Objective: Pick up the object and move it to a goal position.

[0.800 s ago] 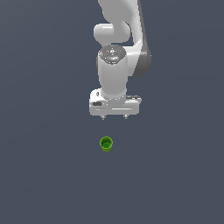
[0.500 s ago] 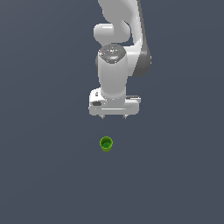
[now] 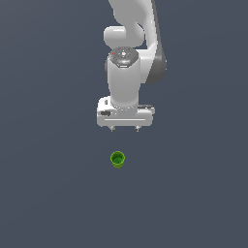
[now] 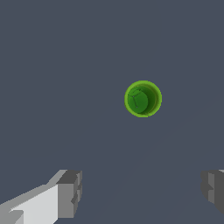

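Item: green cup, one, small, round, with a darker hollow inside. It stands upright, mouth up, on the plain grey floor, in the open with nothing touching it.

Position: in the exterior view it sits below the gripper and slightly toward that view's left, apart from it. In the wrist view the cup lies ahead of the two fingers, outside the gap between them.

Gripper: spread wide and empty; the wrist view shows the two fingers far apart with only bare floor between.

Handling, as judged: likely light and rigid, thin-walled, smooth and possibly slippery. Being much smaller than the gripper, it could tip or skid if nudged on one side. Best hold is probably across the outer wall, on opposite sides, low enough to get below the rim.

Not determinable: the goal position carries no visible marker in either view. The height of the gripper above the floor cannot be read. The far finger is cut off at the wrist view's edge. The cup's base is hidden.
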